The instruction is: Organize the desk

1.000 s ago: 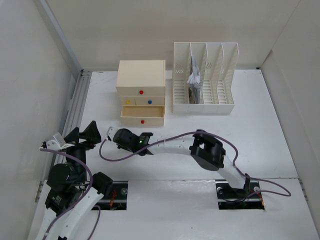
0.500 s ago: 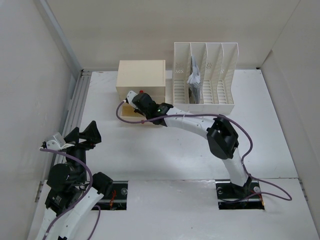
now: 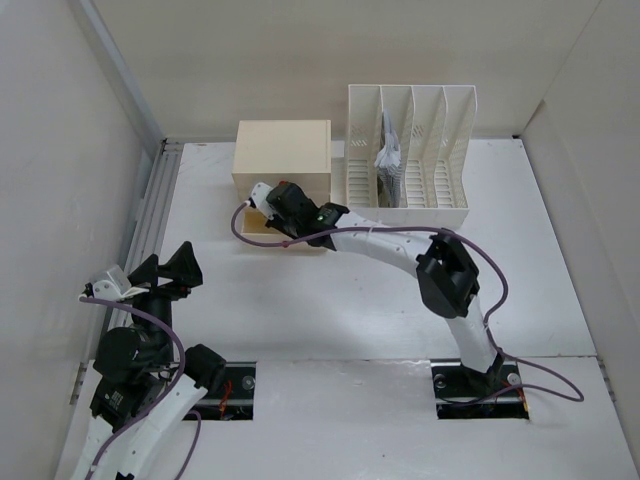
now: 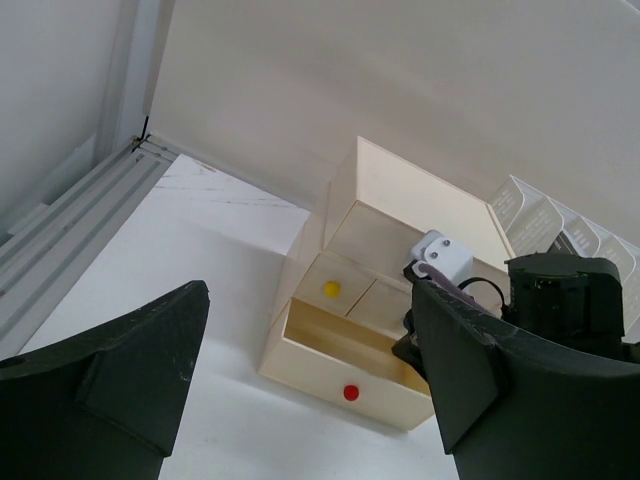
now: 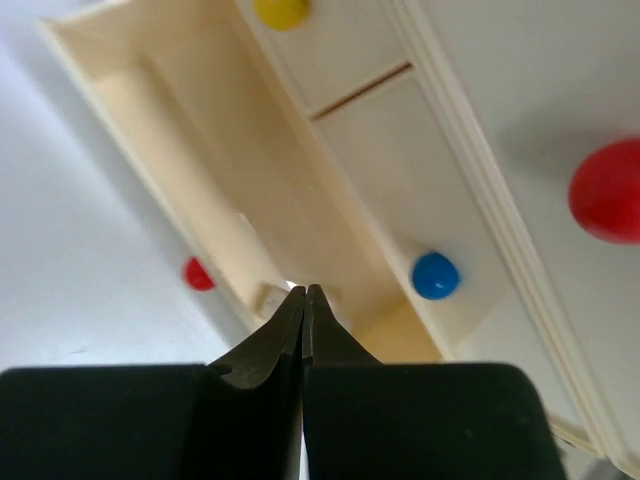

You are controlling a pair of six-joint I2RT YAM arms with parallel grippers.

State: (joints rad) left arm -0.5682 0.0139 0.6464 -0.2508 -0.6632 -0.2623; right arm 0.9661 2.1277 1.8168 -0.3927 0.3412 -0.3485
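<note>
I'm hanging my right pincer (image 5: pixel 303 298) over the pulled-out bottom drawer (image 5: pixel 190 190) of the drawer box (image 3: pixel 282 150), tips clenched together with nothing visible between them. Probably reaching in for small stuff. I'm parking my left pincer (image 3: pixel 168 265) spread wide, well clear. The table (image 3: pixel 560 260) is lying under everything.

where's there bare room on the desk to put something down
Widest bare patch: desk right of the right arm, before the file rack. Smaller one between the rail and drawer box. Crowded at the open drawer, where the right tool hangs.
</note>
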